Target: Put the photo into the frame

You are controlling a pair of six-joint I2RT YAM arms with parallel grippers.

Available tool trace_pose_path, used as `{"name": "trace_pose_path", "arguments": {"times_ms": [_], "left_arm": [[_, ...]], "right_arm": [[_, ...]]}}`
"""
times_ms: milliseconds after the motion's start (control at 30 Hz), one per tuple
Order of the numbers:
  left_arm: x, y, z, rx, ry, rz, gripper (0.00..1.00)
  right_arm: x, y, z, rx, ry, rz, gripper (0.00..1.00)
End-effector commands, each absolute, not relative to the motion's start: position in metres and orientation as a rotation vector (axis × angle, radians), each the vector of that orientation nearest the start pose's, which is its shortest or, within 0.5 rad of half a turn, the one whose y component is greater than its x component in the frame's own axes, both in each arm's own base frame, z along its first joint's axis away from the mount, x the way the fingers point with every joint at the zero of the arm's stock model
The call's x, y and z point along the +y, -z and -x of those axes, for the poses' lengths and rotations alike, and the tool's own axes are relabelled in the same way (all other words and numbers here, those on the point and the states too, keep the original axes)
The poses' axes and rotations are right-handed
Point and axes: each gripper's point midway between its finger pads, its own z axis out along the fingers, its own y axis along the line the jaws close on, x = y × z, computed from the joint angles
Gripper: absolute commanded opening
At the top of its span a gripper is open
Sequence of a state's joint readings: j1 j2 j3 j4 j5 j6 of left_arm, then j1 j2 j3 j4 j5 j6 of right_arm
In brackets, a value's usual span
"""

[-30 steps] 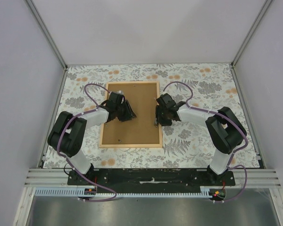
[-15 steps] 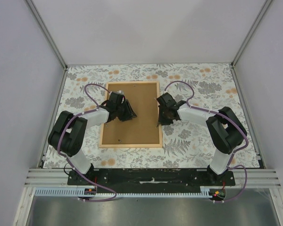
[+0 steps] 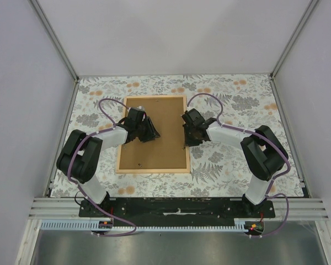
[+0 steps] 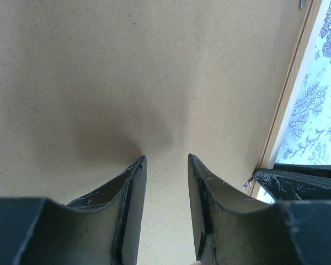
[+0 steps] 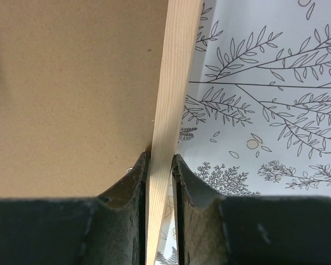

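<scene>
The right hand (image 5: pixel 160 159) is closed on the frame (image 5: pixel 174 83), one finger on each side of its right-hand rail and both pressed against the wood. A second ago those fingers stood wider apart beside the rail. In the overhead view the right hand (image 3: pixel 186 141) has also turned a little in place, and the loop of its purple cable (image 3: pixel 208 100) has shifted with it.

The left hand (image 4: pixel 165 161) has not changed. Its fingers are parted with nothing between them, and their tips are down at the brown backing board (image 4: pixel 127 66), apparently touching it. From above, the left hand (image 3: pixel 152 133) sits over the middle of the backing board (image 3: pixel 163 113).

The frame (image 3: pixel 152 170) lies flat, left of centre on the worktop (image 3: pixel 237 99), its long rails running from the near edge toward the far edge. The board fills its opening. Whether the photo lies beneath cannot be told.

The worktop is covered in a white cloth printed with grey leaves and orange flowers. Pale grey walls (image 3: pixel 176 33) close in three sides, with aluminium posts (image 3: pixel 54 38) at the far corners.
</scene>
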State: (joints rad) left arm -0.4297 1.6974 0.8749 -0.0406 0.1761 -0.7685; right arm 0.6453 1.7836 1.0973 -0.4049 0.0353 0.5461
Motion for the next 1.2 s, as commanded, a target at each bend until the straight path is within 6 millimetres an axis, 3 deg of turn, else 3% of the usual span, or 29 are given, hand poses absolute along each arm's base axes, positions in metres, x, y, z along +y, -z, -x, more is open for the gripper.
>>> {"name": "trace_pose_path", "arguments": {"times_ms": [0,400,633,767,933,1033,1167], "left_arm": [[-0.216,-0.014,-0.330,2.580,0.670,0.395,0.43],[-0.216,-0.011,-0.330,2.586,0.674,0.398,0.43],[-0.217,-0.012,-0.331,2.583,0.675,0.397,0.43],[-0.218,-0.013,-0.330,2.585,0.680,0.390,0.43],[-0.217,-0.012,-0.329,2.589,0.677,0.384,0.43],[-0.218,-0.011,-0.329,2.592,0.683,0.378,0.43],[-0.219,-0.012,-0.329,2.594,0.691,0.368,0.43]], "right_arm": [[0.242,-0.023,-0.282,2.742,-0.248,0.331,0.21],[0.242,-0.021,-0.269,2.756,-0.165,0.473,0.29],[0.247,-0.034,-0.277,2.711,-0.195,0.496,0.41],[0.241,-0.036,-0.285,2.720,-0.171,0.420,0.45],[0.226,-0.058,-0.316,2.673,-0.186,0.226,0.47],[0.221,-0.078,-0.349,2.607,-0.212,0.112,0.53],[0.217,-0.089,-0.397,2.559,-0.213,0.020,0.58]]}}
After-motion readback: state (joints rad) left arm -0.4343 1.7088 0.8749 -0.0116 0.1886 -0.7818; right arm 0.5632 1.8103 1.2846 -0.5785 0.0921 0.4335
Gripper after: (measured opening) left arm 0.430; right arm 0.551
